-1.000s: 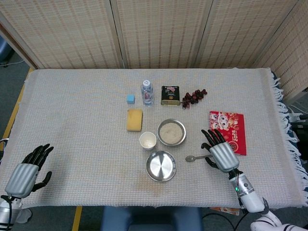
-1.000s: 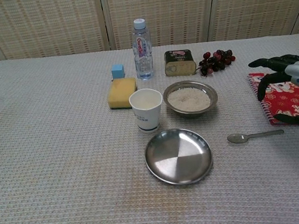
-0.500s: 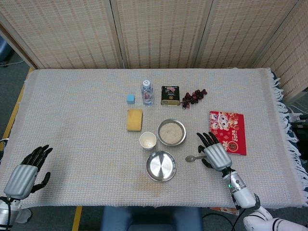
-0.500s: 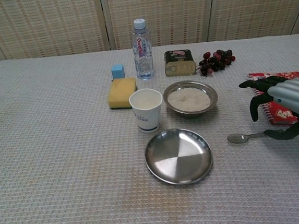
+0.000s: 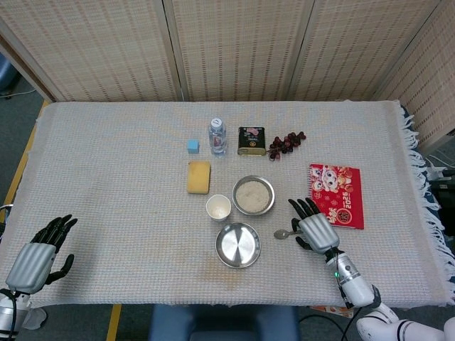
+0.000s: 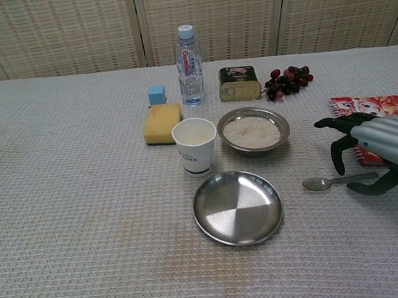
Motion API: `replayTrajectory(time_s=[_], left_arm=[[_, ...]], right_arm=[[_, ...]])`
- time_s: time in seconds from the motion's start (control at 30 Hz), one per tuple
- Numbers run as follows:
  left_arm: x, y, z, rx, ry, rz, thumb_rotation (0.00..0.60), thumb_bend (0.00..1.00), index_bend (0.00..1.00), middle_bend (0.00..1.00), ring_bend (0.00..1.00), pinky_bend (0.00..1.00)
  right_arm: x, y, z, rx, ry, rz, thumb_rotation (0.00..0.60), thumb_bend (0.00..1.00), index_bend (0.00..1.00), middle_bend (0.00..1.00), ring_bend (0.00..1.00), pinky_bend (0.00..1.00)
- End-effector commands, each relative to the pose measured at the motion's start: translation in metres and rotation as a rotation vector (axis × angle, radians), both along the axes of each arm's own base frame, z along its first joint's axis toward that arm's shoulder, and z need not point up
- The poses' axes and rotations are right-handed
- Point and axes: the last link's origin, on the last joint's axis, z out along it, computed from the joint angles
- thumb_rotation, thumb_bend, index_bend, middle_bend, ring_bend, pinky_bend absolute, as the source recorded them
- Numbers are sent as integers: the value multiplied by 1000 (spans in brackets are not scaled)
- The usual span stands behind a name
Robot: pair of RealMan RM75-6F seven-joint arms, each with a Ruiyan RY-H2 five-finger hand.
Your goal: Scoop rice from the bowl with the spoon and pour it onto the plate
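Observation:
A metal bowl of rice (image 5: 253, 195) (image 6: 252, 130) sits mid-table, with an empty metal plate (image 5: 238, 245) (image 6: 237, 207) just in front of it. The spoon (image 5: 282, 234) (image 6: 325, 182) lies flat to the plate's right, bowl end toward the plate. My right hand (image 5: 315, 229) (image 6: 377, 149) hovers over the spoon's handle, fingers spread and arched, holding nothing. My left hand (image 5: 39, 253) hovers open at the table's near left corner, far from everything; only the head view shows it.
A paper cup (image 6: 195, 145) stands left of the bowl. Behind are a yellow sponge (image 6: 162, 123), a blue cube (image 6: 156, 94), a water bottle (image 6: 189, 56), a tin (image 6: 239, 83) and grapes (image 6: 288, 80). A red booklet (image 5: 338, 194) lies right of my right hand.
My right hand has moved lower, over the spoon's handle. The left hand has barely shifted. The spoon lies where it was.

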Motion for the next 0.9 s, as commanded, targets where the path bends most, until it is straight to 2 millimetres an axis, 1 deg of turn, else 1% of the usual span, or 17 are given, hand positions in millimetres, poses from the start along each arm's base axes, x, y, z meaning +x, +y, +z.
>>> replayTrajectory(time_s=[0.03,0.2,0.37,0.6,0.9], left_arm=[[0,0,0,-3,0,-2,600,478,0,0,6,192],[-1,1,0,-6,2,3,600,488,0,0,6,192],[-1,2,0,-8,3,3,600,489,0,0,6,192],[-2,2,-1,-12,4,4,600,492,0,0,6,192],[-3,2,0,-12,4,7,600,522,0,0,6,192]], right_arm=[[1,-2,-1,2,6,2,600,253,514,21,0,0],[1,-7,-3,15,25,4,600,277,498,22,0,0],[2,-8,-5,25,34,2,600,278,492,22,0,0],[1,-8,-7,22,34,-3,600,283,513,22,0,0],[3,-10,-9,18,29,-5,600,284,535,36,0,0]])
